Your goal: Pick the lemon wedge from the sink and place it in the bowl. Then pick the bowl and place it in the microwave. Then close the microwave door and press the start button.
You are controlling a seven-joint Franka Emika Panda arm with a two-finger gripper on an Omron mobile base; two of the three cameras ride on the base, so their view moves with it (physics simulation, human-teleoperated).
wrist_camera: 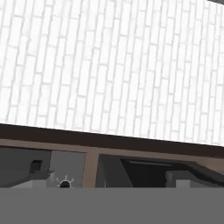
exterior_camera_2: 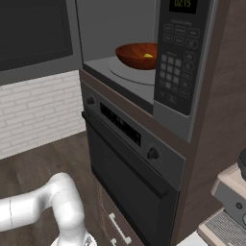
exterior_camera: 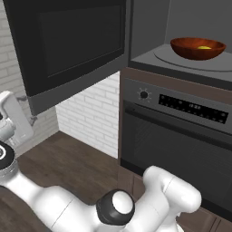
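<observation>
You've got an oven w/ a dark glass door, set in brown cabinetry. Its control strip has a round knob at one end, a dark display along the middle & a second knob at the far end. White brick wall runs beside the oven; same brick fills your hand cam. Dark wood floor below the wall. Grey coffee machine in the right base view's lower right corner. Drawer handle under the oven.
</observation>
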